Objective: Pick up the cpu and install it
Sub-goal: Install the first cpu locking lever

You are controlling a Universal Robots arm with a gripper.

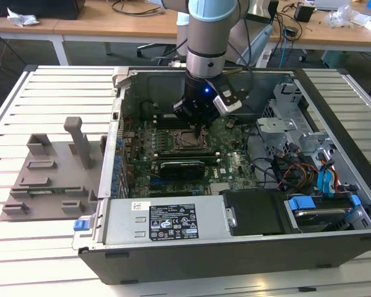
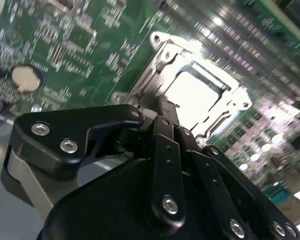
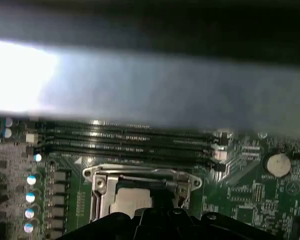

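The cpu point(image 2: 195, 92) lies flat inside the metal socket frame point(image 2: 155, 55) on the green motherboard, its silvery top glaring in the light. The first wrist view shows the cpu point(image 3: 132, 200) as a pale square within the same frame. My gripper point(image 2: 163, 106) hangs just above the socket's edge, its black fingers drawn together with nothing between them. In the exterior view my gripper point(image 1: 195, 122) points straight down over the socket point(image 1: 187, 138) in the middle of the open computer case point(image 1: 105, 185).
A long black card point(image 1: 182, 166) stands just in front of the socket. Memory slots point(image 3: 130, 142) run beside it and a coin battery point(image 2: 26, 77) sits nearby. A grey pegged tray point(image 1: 49, 179) lies outside the case. Drive cage and cables point(image 1: 303, 173) fill the exterior view's right.
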